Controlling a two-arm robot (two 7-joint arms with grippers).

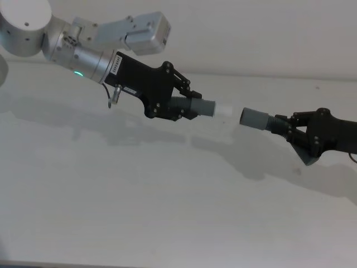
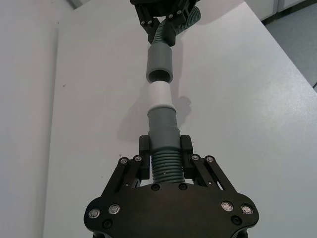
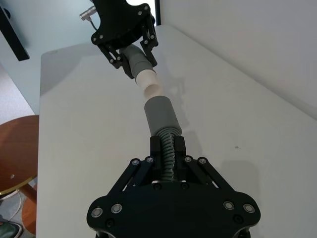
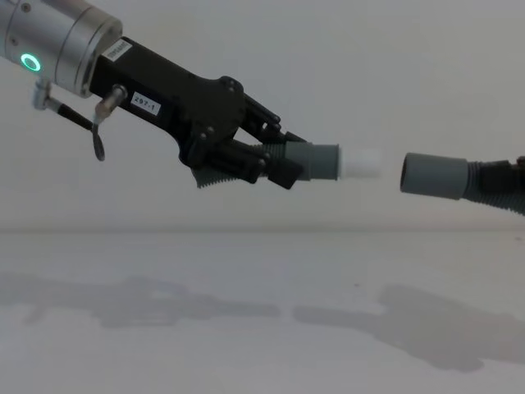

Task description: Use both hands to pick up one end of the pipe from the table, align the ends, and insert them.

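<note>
- Black plastic fingers of the left gripper (image 2: 165, 146) pinch a ribbed hose piece (image 2: 166, 171) from both sides, just behind its smooth grey cuff (image 2: 163, 126). The cuff and its narrower white tip (image 2: 161, 96) stick out beyond the fingertips.
- Over on the other side, the right gripper (image 3: 168, 148) is clamped the same way on the ribs of the second hose piece (image 3: 167, 135). It grips directly behind the wider grey socket cuff (image 3: 160, 114), which juts out past the fingers.
- Both pieces hang in the air above the white table (image 1: 167, 212), with only their shadows lying on it.
- The socket cuff's open mouth faces the white tip. The tip stands just outside it, with a small gap between them and no contact.
- Seen from the head view, the ribbed hose piece lies nearly level along its length, with the tip pointing toward the robot's right and dipping slightly.
- The second hose piece points back toward the robot's left and rises a little toward its mouth.
- From the chest view, the socket cuff sits a touch lower than the white tip, so the two axes are close to one line but not quite matched.
- Behind the right gripper's fingers, the second hose piece curves away to one side.
</note>
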